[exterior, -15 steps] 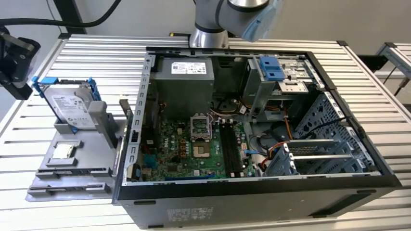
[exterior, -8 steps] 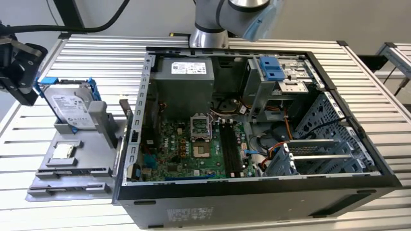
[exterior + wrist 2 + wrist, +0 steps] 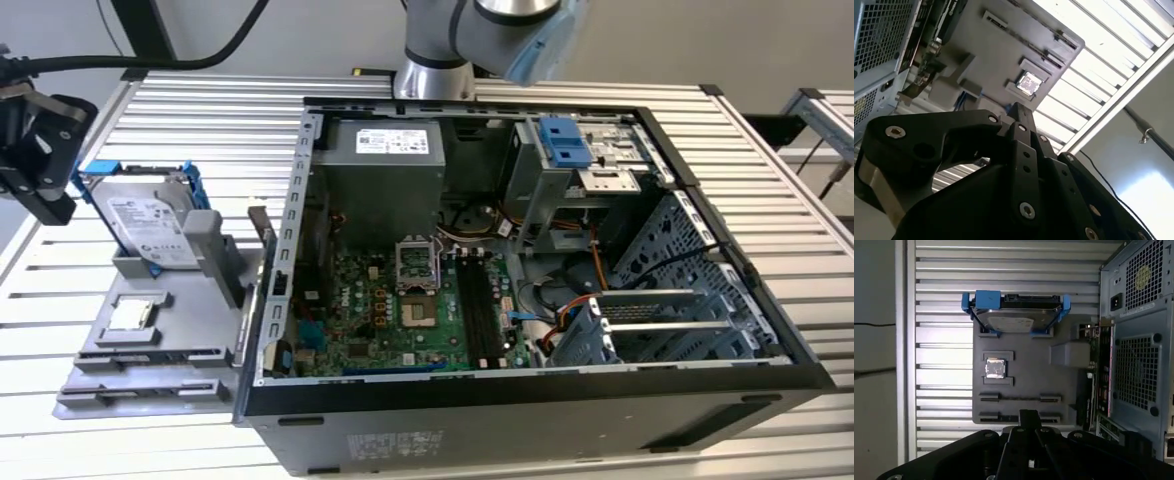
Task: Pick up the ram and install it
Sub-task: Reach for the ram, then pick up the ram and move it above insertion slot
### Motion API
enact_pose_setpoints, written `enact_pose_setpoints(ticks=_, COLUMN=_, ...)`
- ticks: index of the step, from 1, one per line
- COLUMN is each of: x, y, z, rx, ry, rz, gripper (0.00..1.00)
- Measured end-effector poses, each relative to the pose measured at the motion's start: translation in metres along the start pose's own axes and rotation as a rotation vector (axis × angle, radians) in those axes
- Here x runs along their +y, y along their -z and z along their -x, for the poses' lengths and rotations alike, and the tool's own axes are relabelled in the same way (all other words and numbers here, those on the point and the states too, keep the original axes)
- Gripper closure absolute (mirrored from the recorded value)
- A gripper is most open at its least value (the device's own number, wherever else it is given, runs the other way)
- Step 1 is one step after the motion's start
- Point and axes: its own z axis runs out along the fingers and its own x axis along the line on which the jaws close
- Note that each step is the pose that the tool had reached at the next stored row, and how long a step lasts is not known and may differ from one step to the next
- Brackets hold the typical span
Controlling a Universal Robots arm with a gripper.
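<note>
End effector (image 3: 51, 200) hangs above the slatted tabletop (image 3: 200, 110) at the exterior view's left, just beside the hard drive (image 3: 134, 215) in its blue frame, well apart from the open computer case (image 3: 467, 425). In both wrist views the fingers (image 3: 1029, 416) come to one point, pressed together (no gap seen at the tip). The hard drive stands on edge in a gray fixture (image 3: 180, 335), which touches the case's side on the exterior view's left. Also on the fixture: a small square processor chip (image 3: 995, 369), and two rows of slotted holders (image 3: 989, 397) on the end farthest from the drive. The case lies on its side, and the green motherboard (image 3: 380, 310) shows inside. Its long black slots (image 3: 478, 310) run beside the processor socket (image 3: 414, 262). Where the ram is: cannot tell. A dark stick seated in those slots would not stand out from them here.
</note>
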Motion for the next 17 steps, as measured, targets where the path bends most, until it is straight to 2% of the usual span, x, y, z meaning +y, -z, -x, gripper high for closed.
enact_pose_setpoints(ticks=2, x=-0.0037, y=-0.0002, z=0.0000, rx=0.0007, ry=0.008, rz=0.0001, gripper=1.00)
enact_pose_setpoints(ticks=6, x=-0.0208, y=-0.0002, z=-0.0002, rx=0.0005, ry=0.008, rz=0.0001, gripper=1.00)
enact_pose_setpoints(ticks=9, x=-0.0296, y=-0.0004, z=-0.0002, rx=0.0010, ry=0.005, rz=0.0001, gripper=1.00)
enact_pose_setpoints(ticks=11, x=-0.0317, y=-0.0004, z=-0.0003, rx=0.0013, ry=0.002, rz=0.0001, gripper=1.00)
enact_pose_setpoints(ticks=17, x=-0.0318, y=-0.0004, z=-0.0003, rx=0.0020, ry=0.002, rz=0.0000, gripper=1.00)
